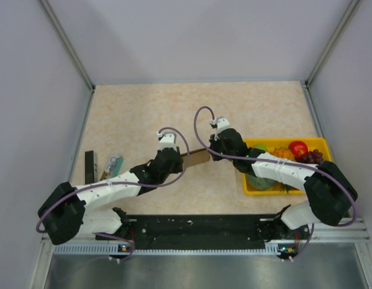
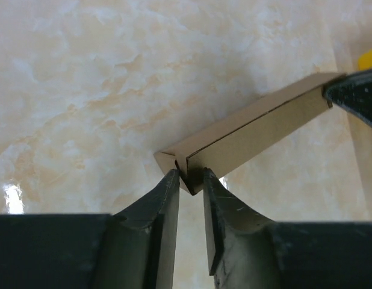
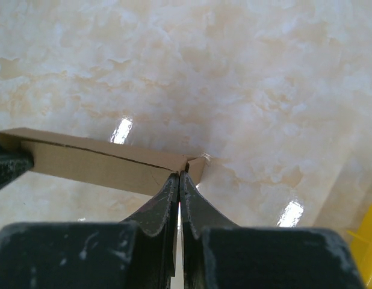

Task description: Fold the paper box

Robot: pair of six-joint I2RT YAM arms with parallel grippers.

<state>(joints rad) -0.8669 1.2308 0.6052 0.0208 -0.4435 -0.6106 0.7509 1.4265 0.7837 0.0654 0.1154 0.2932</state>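
The beige marbled tabletop [image 1: 174, 108] is looking pretty glossy, throwing back bright glare spots in both wrist views. A yellow fruit tray [image 1: 265, 191] is sitting on its right side, close to the right edge. Over on the left, a small teal-and-white packet [image 1: 115, 164] is lying flat, with a dark slab [image 1: 89, 165] sitting just beside it, nearer the left edge.

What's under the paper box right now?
Only bare marble-pattern tabletop shows around and below the paper box. The patch directly beneath is hidden by the box itself.
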